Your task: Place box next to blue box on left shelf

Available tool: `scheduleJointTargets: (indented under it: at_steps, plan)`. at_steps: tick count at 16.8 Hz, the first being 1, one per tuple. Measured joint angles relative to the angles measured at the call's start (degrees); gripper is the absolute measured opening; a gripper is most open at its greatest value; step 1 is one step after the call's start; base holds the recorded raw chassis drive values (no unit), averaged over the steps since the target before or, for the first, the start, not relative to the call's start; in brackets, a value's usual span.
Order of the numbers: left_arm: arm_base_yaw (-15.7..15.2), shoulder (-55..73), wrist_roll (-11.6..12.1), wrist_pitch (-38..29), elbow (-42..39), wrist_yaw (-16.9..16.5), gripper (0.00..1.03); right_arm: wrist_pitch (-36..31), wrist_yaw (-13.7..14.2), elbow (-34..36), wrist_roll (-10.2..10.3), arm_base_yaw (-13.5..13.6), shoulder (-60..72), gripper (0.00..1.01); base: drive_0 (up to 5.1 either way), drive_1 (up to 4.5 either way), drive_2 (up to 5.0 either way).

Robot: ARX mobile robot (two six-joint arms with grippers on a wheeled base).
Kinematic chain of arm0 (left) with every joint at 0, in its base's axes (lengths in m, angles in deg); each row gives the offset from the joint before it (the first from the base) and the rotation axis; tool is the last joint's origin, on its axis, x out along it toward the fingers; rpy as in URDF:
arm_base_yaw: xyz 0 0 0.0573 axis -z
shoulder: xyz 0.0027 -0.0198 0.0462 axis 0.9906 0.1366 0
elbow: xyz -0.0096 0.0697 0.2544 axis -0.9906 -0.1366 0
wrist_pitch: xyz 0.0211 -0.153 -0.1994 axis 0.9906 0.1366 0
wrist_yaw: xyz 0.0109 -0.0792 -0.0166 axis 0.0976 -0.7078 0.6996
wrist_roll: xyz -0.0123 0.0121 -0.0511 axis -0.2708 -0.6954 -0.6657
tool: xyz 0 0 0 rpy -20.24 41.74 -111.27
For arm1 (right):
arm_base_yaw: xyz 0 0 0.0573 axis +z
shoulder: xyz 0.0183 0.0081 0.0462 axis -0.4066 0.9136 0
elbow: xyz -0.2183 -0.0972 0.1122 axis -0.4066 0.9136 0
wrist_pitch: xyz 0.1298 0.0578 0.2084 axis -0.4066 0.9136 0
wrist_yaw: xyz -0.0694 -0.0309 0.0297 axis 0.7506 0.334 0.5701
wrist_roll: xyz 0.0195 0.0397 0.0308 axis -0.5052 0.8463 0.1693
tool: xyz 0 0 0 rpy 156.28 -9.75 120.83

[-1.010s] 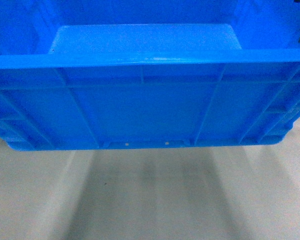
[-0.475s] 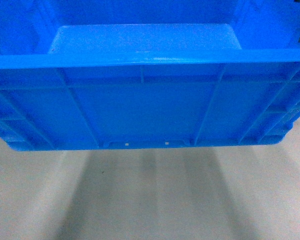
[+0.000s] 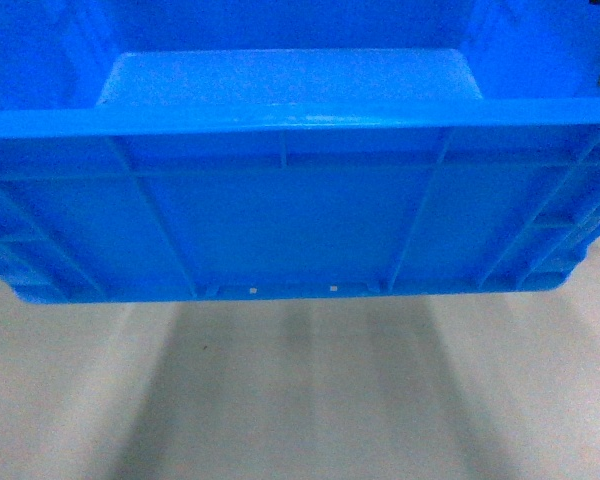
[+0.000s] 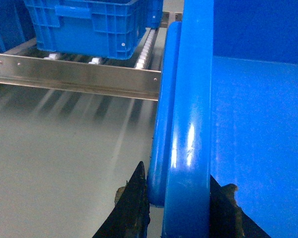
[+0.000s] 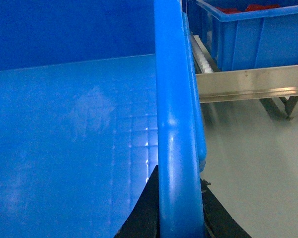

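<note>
The box (image 3: 280, 220), a bright-blue ribbed crate with no top, fills the upper head view and hangs above the grey floor. My left gripper (image 4: 181, 198) is shut on its left rim, one black finger (image 4: 138, 198) outside the wall and one inside. On the opposite rim my right gripper (image 5: 178, 203) is shut the same way. Ahead of the left wall, the left shelf (image 4: 79, 74) shows a steel front rail and white rollers (image 4: 144, 49). A blue box (image 4: 84, 25) stands on those rollers, apart from the carried box.
Bare grey floor (image 3: 300, 400) lies beneath the crate and in front of the rack. In the right wrist view the steel rail (image 5: 248, 82) runs on to the right, carrying another blue crate (image 5: 253, 34) with red items inside. A rack leg (image 5: 283, 106) stands below it.
The crate keeps its place in the head view with both grips unchanged. The light streaks on the floor beneath it have shifted slightly.
</note>
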Motion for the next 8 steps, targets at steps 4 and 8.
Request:
scheduleJointTargets:
  at_steps: [4, 8]
  plan:
    - [0.0, 0.0, 0.0, -0.2, 0.0, 0.0, 0.18, -0.1, 0.0, 0.0, 0.0, 0.0, 0.0, 0.07, 0.0, 0.00, 0.0]
    - [0.0, 0.0, 0.0, -0.2, 0.0, 0.0, 0.18, -0.1, 0.0, 0.0, 0.0, 0.0, 0.0, 0.07, 0.0, 4.23, -4.2]
